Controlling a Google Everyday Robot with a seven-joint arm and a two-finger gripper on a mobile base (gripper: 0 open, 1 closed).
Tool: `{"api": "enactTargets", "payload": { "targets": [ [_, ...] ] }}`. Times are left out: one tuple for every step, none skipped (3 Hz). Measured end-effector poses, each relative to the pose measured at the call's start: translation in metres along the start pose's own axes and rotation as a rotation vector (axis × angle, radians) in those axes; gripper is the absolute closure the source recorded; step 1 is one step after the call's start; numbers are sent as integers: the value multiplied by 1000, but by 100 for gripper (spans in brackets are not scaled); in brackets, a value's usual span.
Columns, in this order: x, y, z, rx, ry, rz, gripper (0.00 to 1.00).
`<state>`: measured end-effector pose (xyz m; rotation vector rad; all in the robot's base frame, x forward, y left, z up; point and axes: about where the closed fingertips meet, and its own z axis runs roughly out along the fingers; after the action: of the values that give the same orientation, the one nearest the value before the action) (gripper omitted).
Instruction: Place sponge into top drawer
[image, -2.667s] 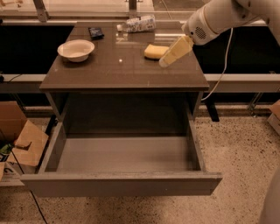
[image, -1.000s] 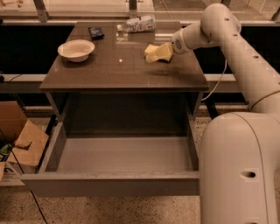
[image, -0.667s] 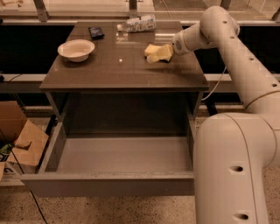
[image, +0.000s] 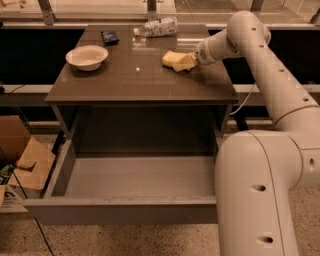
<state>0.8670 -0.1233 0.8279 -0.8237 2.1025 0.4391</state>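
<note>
The yellow sponge (image: 171, 57) lies on the brown table (image: 135, 82), right of its middle and toward the back. My gripper (image: 184, 63) comes in from the right, low over the table top, and is against the sponge's right end. The top drawer (image: 125, 211) is pulled wide open below the table's front edge. Its grey inner floor (image: 140, 177) holds nothing. My arm's big white link (image: 260, 195) covers the drawer's right end.
A white bowl (image: 87, 56) stands on the table's left side. A small dark object (image: 108, 36) and a plastic bottle lying on its side (image: 160, 26) are at the back edge. Cardboard boxes (image: 25, 160) sit on the floor left of the drawer.
My gripper dropped from above the table down to the sponge's right end and has stayed there. The arm's lower link has swung into the right foreground. The sponge has moved slightly to the left.
</note>
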Motion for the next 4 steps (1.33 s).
{"api": "enactTargets", "payload": {
  "targets": [
    [-9, 4, -13, 0, -6, -42, 65],
    [-20, 21, -38, -14, 1, -123, 89],
    [-22, 73, -95, -82, 11, -228, 100],
    [-22, 126, -151, -117, -9, -265, 100]
  ]
}}
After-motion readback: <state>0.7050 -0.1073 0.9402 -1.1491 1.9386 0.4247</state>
